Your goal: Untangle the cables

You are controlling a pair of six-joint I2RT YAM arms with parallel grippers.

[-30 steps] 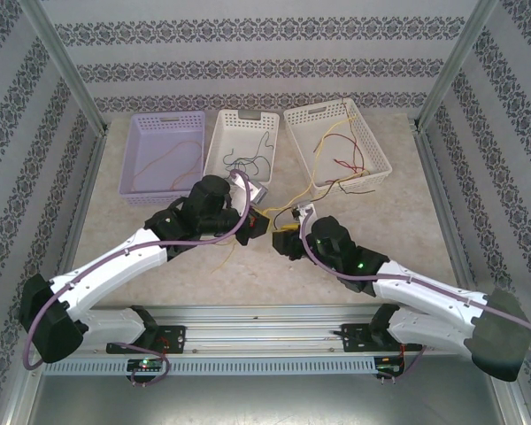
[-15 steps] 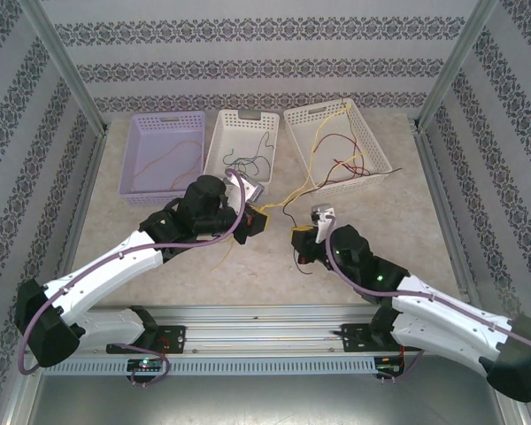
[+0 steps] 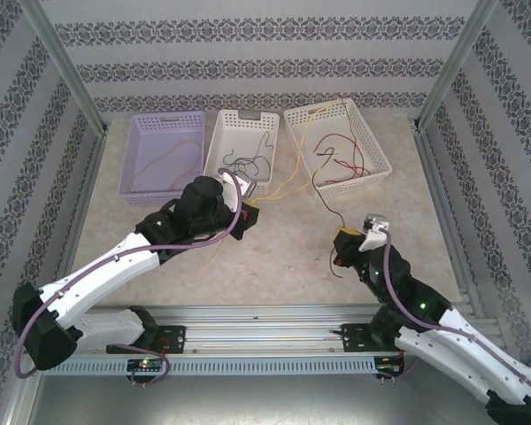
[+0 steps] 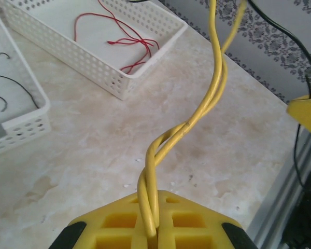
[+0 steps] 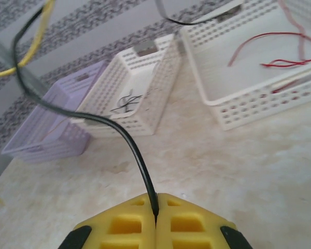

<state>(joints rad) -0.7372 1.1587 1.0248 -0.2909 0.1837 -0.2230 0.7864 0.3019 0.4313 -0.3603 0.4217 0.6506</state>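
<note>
Two thin yellow wires (image 4: 217, 78) (twisted together) are nipped by the left gripper (image 4: 151, 236). The right gripper (image 5: 155, 212) nips a thin black wire (image 5: 129, 142).

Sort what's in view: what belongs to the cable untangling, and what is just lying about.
Job: yellow cable, twisted, in left gripper; black cable in right gripper; red cables in right white basket.
Lying about: lavender basket; middle white basket.

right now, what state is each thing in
left claw, shut on yellow cable
right claw, shut on black cable
yellow cable, two strands twisted together, lifted off table
black cable, single strand, lifted, curving
red cable, loose in white basket
</note>
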